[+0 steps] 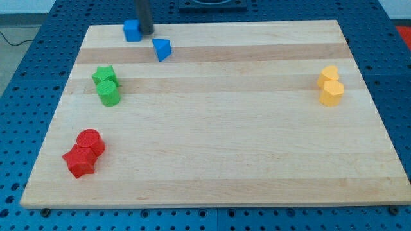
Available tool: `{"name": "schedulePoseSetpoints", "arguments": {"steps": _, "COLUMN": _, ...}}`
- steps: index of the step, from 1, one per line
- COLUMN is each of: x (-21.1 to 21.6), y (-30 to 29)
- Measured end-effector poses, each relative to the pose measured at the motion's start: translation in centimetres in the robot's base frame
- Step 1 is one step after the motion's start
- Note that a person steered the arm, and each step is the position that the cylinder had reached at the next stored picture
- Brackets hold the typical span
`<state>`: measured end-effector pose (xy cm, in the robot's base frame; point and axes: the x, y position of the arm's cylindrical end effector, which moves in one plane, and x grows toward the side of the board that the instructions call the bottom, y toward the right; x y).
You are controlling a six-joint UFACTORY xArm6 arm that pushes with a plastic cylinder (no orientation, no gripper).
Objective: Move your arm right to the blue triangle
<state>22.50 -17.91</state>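
The blue triangle [162,49] lies near the view's top left on the wooden board [218,147]. My tip [147,32] is the lower end of a dark rod coming down from the top edge. It stands just up and left of the blue triangle, apart from it, and right beside a blue cube [132,30], on the cube's right.
A green star-like block [103,76] and a green cylinder [108,93] sit together at the left. A red cylinder [90,141] and a red star-like block [79,161] sit at the bottom left. Two yellow blocks [331,85] sit at the right.
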Motion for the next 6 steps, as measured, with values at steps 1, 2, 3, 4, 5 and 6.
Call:
{"name": "schedulePoseSetpoints", "arguments": {"steps": 1, "x": 1.1, "y": -2.8}}
{"name": "schedulePoseSetpoints", "arguments": {"steps": 2, "x": 0.9, "y": -2.6}}
{"name": "schedulePoseSetpoints", "arguments": {"steps": 3, "x": -0.2, "y": -1.8}}
{"name": "schedulePoseSetpoints", "arguments": {"steps": 4, "x": -0.1, "y": 4.4}}
{"name": "schedulePoseSetpoints", "arguments": {"steps": 5, "x": 2.7, "y": 14.2}}
{"name": "schedulePoseSetpoints", "arguments": {"steps": 6, "x": 6.7, "y": 17.9}}
